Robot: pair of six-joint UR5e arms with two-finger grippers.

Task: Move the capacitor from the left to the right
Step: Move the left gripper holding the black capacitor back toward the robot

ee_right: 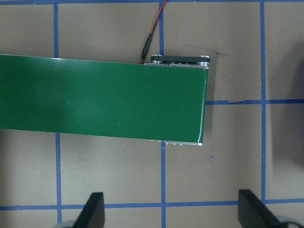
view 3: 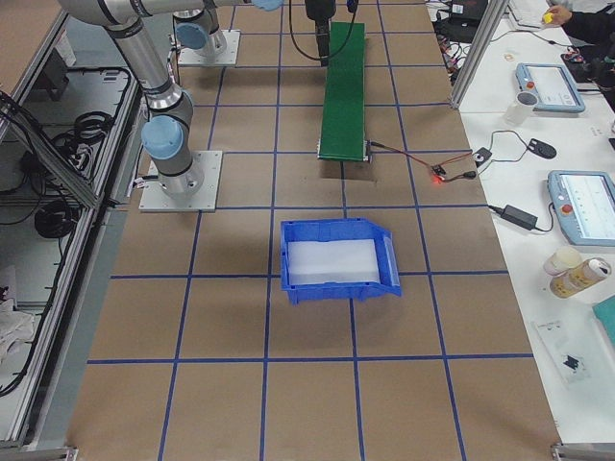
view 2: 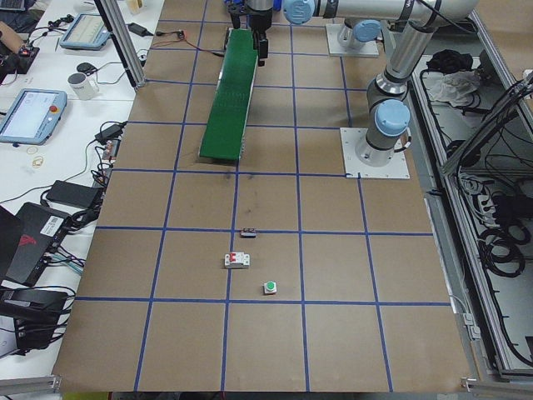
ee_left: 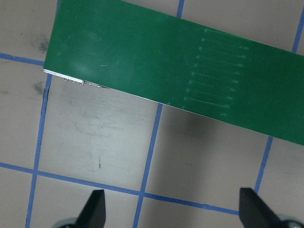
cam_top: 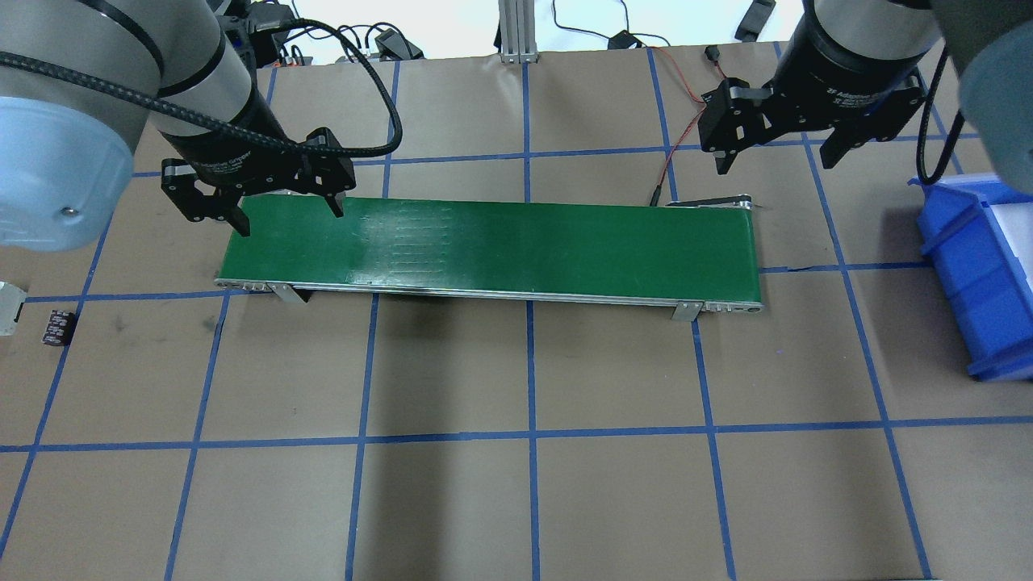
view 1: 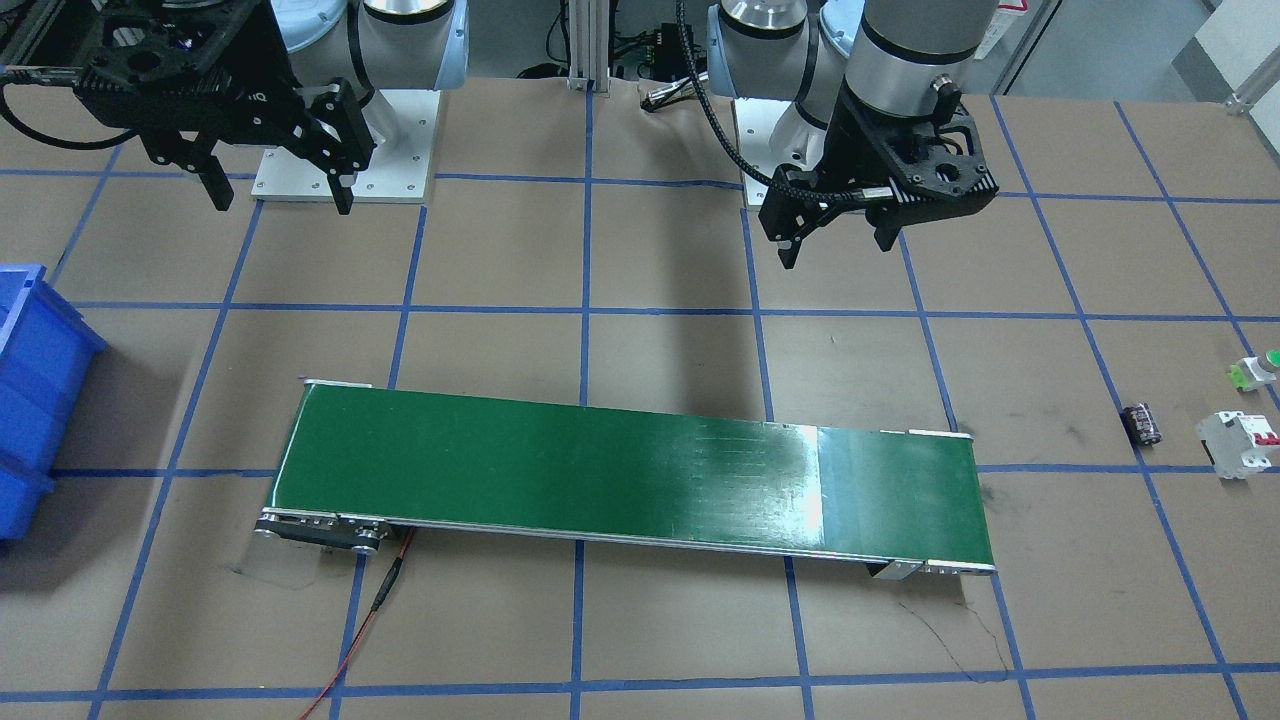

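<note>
Brown table [view 3: 231, 317]: blue bin [view 3: 336, 292], whitish sheet [view 3: 332, 261] inside; capacitor [view 1: 1141, 423] on table; left pincer [view 1: 836, 250], right pincer [view 1: 280, 200] agape, empty.

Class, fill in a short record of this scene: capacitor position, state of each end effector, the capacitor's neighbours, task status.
capacitor: lying on the table, on the robot's left, beyond the end of the green belt
left end effector: open, empty, raised above the table
right end effector: open, empty, raised
neighbours: circuit breaker and push button, both apart from it
status: capacitor not yet grasped
</note>
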